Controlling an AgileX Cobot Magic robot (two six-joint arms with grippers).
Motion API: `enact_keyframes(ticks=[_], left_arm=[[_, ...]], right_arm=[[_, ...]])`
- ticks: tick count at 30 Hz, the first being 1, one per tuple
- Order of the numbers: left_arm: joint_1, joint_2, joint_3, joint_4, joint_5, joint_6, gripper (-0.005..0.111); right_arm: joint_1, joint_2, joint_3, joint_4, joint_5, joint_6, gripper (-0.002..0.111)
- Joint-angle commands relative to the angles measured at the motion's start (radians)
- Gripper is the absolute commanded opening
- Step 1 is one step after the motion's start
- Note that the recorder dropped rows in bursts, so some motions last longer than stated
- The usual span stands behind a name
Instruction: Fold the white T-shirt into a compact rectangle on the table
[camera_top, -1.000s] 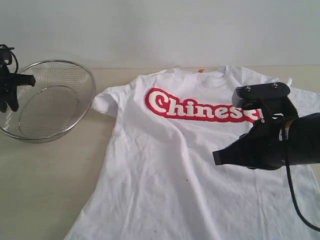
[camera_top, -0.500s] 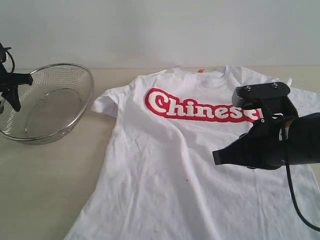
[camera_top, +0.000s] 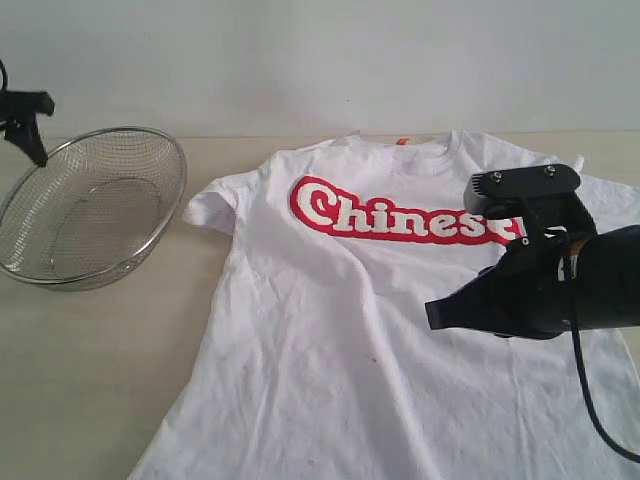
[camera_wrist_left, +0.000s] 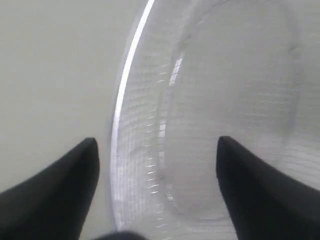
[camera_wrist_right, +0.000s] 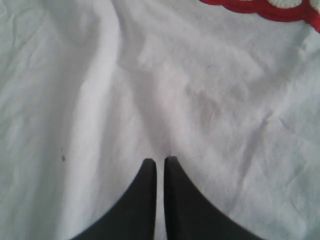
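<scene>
The shirt (camera_top: 320, 340) lies front up and unfolded on the table (camera_top: 90, 400), hem toward the near side and collar toward the far side; its long axis runs near to far. Over its right half hangs the right tool (camera_wrist_right: 160, 160), tips pressed together, holding nothing. The basket (camera_top: 90, 205) sits left of the sleeve, apart from it. At the basket's far-left rim hovers the left tool (camera_wrist_left: 157, 141), spread wide, gripping nothing.

Soft even daylight, faint shadows, left wrist view blurred, mesh basket (camera_wrist_left: 210, 115) glinting
</scene>
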Motion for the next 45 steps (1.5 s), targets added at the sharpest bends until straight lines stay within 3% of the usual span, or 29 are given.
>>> enact_keyframes(ticks=[1, 6, 10, 13, 16, 20, 23, 26, 31, 37, 45], left_arm=[[-0.054, -0.054, 0.002, -0.31, -0.027, 0.191, 0.056], [-0.17, -0.031, 0.002, -0.393, -0.199, 0.234, 0.035], [-0.27, 0.012, 0.002, -0.416, -0.24, 0.275, 0.022], [-0.322, 0.037, 0.002, -0.416, -0.25, 0.275, 0.019], [-0.354, 0.048, 0.002, -0.416, -0.208, 0.28, 0.019], [-0.365, 0.042, 0.002, -0.416, -0.055, 0.306, 0.018], [-0.365, 0.042, 0.002, -0.401, 0.08, 0.321, 0.008], [-0.37, 0.037, 0.018, -0.399, 0.081, 0.323, 0.005], [-0.413, -0.053, 0.149, -0.39, 0.081, 0.351, 0.005], [-0.465, -0.202, 0.406, -0.382, 0.073, 0.364, 0.005], [-0.574, -0.386, 0.831, -0.382, -0.237, 0.354, 0.005]], right_arm=[[-0.005, 0.011, 0.002, -0.006, -0.017, -0.011, 0.0], [-0.005, 0.065, 0.002, -0.006, -0.018, -0.011, 0.0], [-0.005, 0.093, 0.002, -0.006, -0.039, -0.011, 0.0], [-0.005, 0.093, 0.002, -0.006, -0.05, -0.011, 0.0], [-0.009, 0.1, 0.002, -0.006, -0.048, -0.001, 0.0], [-0.009, 0.111, 0.002, -0.006, -0.046, 0.0, 0.0], [-0.009, 0.111, 0.002, 0.003, -0.043, 0.0, 0.0], [-0.009, 0.111, 0.002, 0.01, -0.042, 0.001, 0.0], [-0.009, 0.109, 0.002, 0.014, -0.035, 0.029, 0.0], [-0.009, 0.046, 0.002, 0.035, -0.025, 0.053, 0.0], [0.032, -0.076, 0.058, 0.043, 0.022, 0.103, 0.0]])
